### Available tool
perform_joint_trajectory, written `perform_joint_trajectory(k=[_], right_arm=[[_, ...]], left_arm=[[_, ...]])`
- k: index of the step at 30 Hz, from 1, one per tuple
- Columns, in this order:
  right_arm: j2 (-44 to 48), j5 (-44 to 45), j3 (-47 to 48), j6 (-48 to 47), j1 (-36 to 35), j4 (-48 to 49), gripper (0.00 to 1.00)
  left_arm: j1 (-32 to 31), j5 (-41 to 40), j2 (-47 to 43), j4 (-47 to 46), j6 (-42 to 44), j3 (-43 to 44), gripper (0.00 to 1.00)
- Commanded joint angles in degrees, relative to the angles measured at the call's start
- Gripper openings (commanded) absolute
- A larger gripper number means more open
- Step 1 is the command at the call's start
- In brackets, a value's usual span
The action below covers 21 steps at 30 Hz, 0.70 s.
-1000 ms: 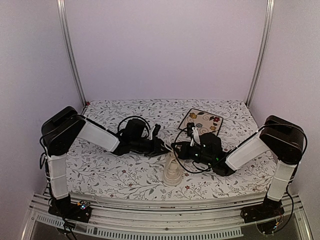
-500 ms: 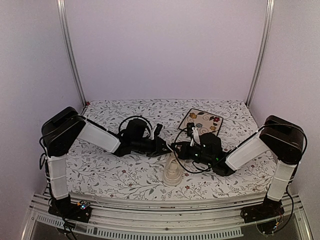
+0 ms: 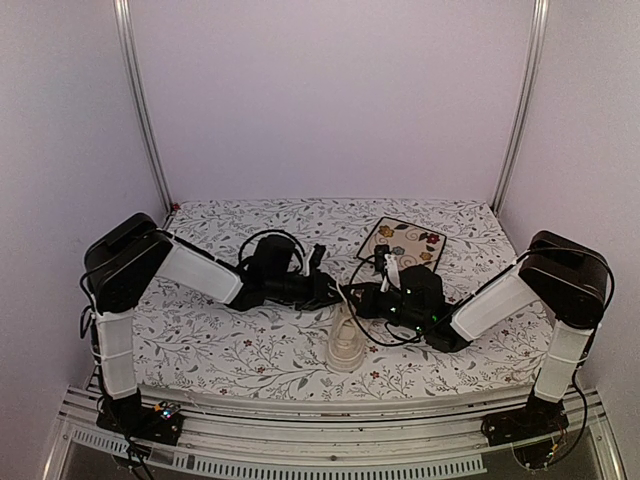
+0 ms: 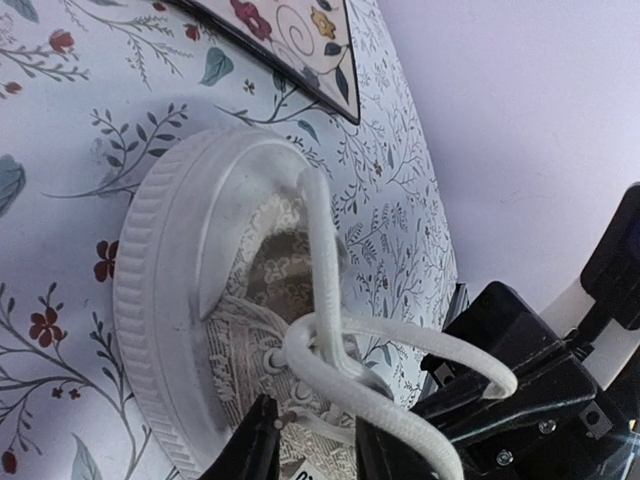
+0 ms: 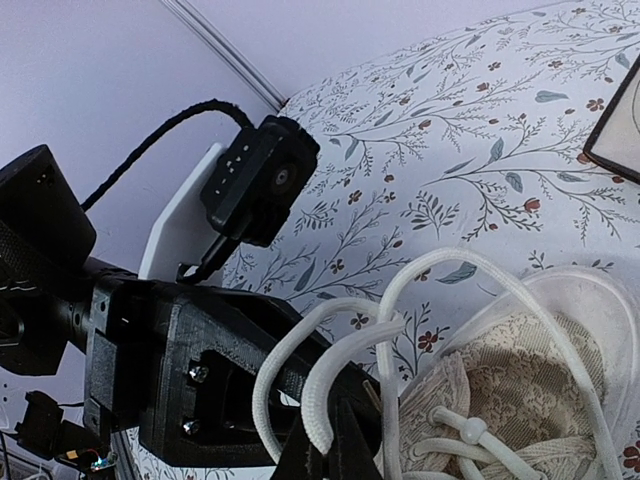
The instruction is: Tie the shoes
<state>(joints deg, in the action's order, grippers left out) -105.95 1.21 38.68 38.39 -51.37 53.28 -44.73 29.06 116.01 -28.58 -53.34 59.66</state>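
Note:
The cream-white shoe [image 3: 347,346] lies near the table's front edge with its toe away from me. In the left wrist view its rubber toe cap [image 4: 185,290] fills the middle, and white laces [image 4: 325,345] loop above the eyelets. My left gripper [image 3: 333,291] hovers just behind the shoe. Its fingers [image 4: 250,450] stand a little apart, with a thick lace running across one of them and none pinched between them. My right gripper [image 5: 325,455] faces it closely and is shut on a bent white lace [image 5: 325,385]. A second lace loop [image 5: 262,385] hangs in front of the left gripper [image 5: 190,380].
A square floral tile [image 3: 402,241] lies behind the right gripper [image 3: 357,299], and its corner [image 4: 290,40] shows in the left wrist view. Black cables [image 3: 262,243] arc over both wrists. The flowered tablecloth [image 3: 220,350] covers the table.
My left gripper has edged right, closer to the right gripper above the shoe. The right arm and the shoe have stayed put.

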Motion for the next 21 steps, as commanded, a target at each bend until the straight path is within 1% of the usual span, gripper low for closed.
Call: perform_joint_trajectory(k=[1,6,8,11,16,21], right_arm=[[-0.74,0.45,0.19,0.37,-0.52,0.25,0.02],[-0.84,0.52,-0.03,0.52,-0.48,0.19,0.02],[-0.92,0.62,-0.02,0.46,-0.51,0.22,0.02],[-1.01,0.55,-0.21,0.47,-0.53,0.16,0.02],[-1.04,0.46,-0.14,0.44,-0.56,0.23,0.02],[-0.36,0.19,-0.09,-0.13,-0.53,0.16,0.02]], left_arm=[[-0.51,0.54,1.57,-0.56,-0.27,2.13,0.27],[-0.51,0.78,2.32,0.49,-0.64,2.99,0.27],[-0.48,0.82,2.57,0.75,-0.85,3.23,0.25],[-0.36,0.42,2.96,1.72,-1.01,3.61,0.2],[-0.25,0.3,3.09,2.14,-1.06,3.54,0.01],[0.1,-0.8,1.63,1.28,-0.56,2.29,0.0]])
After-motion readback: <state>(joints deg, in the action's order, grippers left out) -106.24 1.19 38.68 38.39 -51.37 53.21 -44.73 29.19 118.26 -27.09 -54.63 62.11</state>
